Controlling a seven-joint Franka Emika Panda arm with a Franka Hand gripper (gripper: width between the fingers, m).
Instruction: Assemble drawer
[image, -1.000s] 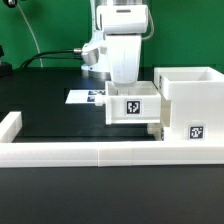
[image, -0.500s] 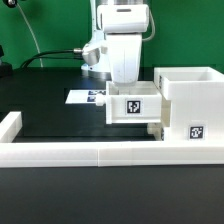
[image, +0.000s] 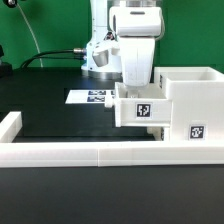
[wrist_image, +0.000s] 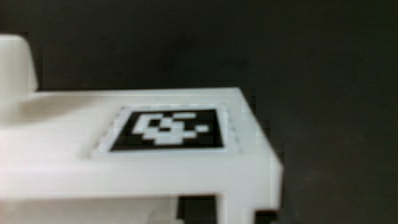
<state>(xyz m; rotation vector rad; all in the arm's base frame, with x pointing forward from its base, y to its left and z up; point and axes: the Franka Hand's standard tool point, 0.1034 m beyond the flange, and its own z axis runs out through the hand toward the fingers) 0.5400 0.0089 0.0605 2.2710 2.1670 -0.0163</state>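
A white knobbed drawer tray (image: 143, 110) with a black-and-white tag on its front hangs just left of the tall hollow box shell (image: 192, 92), touching or nearly touching the shell's left wall. My gripper (image: 139, 90) comes down from above onto the tray's top edge, with its fingertips hidden behind the tray. In the wrist view a white tagged face (wrist_image: 169, 131) fills the lower left of the picture and no fingertips show clearly. The gripper (wrist_image: 231, 210) is shut on the tray. A second tray does not show clearly.
The long low white border wall (image: 80, 152) runs along the front, with a raised end (image: 10, 124) at the exterior view's left. The marker board (image: 88, 97) lies flat behind the tray. The arm's base (image: 100, 55) and a black cable (image: 50, 56) are at the back.
My gripper has moved toward the exterior view's right, carrying the tray with it up against the box shell. The shell has not moved.
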